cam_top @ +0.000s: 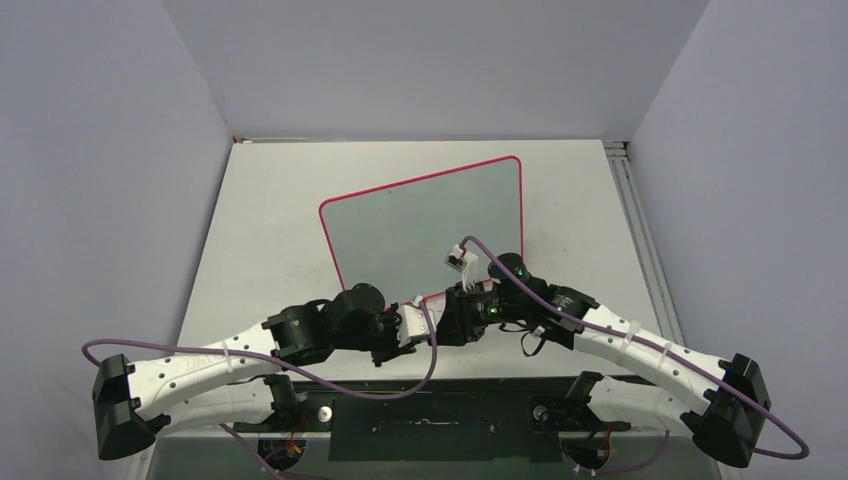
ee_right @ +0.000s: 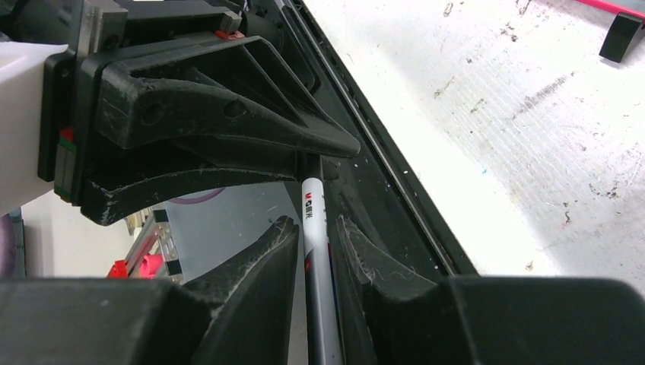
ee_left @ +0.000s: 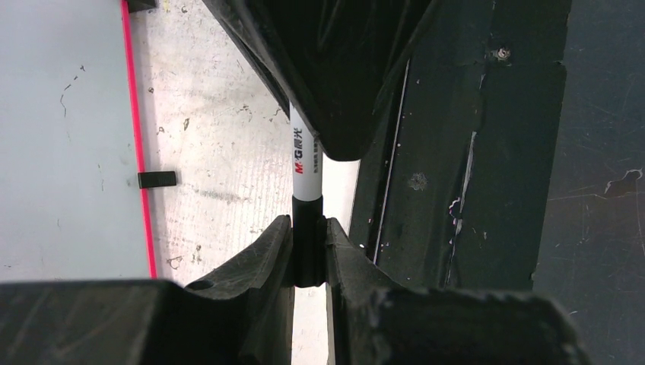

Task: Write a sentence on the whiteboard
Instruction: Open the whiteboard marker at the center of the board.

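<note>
— Off the near edge of the whiteboard (cam_top: pixel 430 215), what are the two arms doing?

— They meet there, tip to tip, over the white table (cam_top: pixel 270 220). A marker pen (ee_left: pixel 306 156) runs between them, roughly in line with the board's red rim and a little apart from it.

— Who has hold of it?

— The left gripper (ee_left: pixel 308 224) is clamped on the pen's black end, both fingers pressed against it. The right gripper (ee_right: pixel 316 222) has its fingers close on either side of the white barrel. I cannot tell whether they actually pinch it.

— And the board itself?

— It lies flat on the table, turned at an angle, beyond the grippers. From the left wrist, one small black foot (ee_left: pixel 157 179) sticks out from under the rim on the pen's side.
</note>
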